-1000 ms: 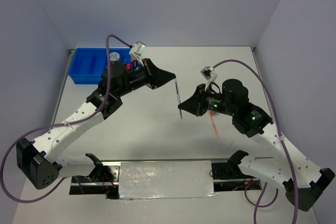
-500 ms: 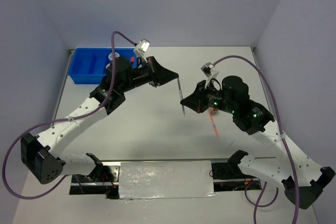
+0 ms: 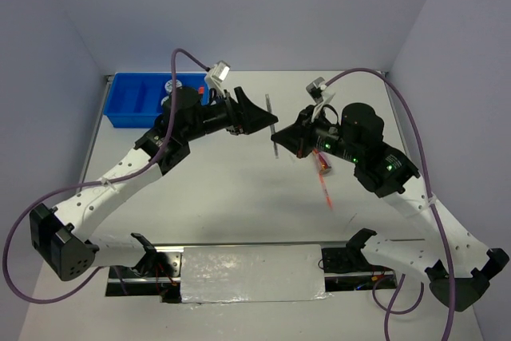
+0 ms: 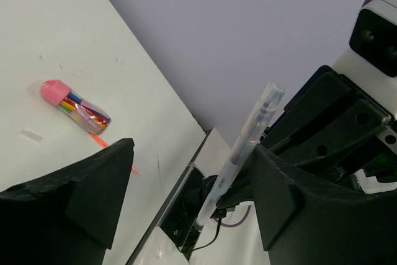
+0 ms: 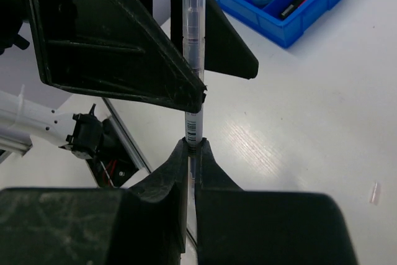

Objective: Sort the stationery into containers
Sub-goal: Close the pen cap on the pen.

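Pen stands upright above mid-table, its lower end pinched in the clenched right claw. The left claw flanks it, fingers spread wide (contact unclear). Blue tray sits at the far left; a pink-capped tube lies on the table.

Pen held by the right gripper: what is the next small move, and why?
Probably close the left gripper on the pen. The right gripper pinches its lower end and holds it upright, while the left fingers stand open on either side of the barrel, so a handover toward the blue tray seems ready.
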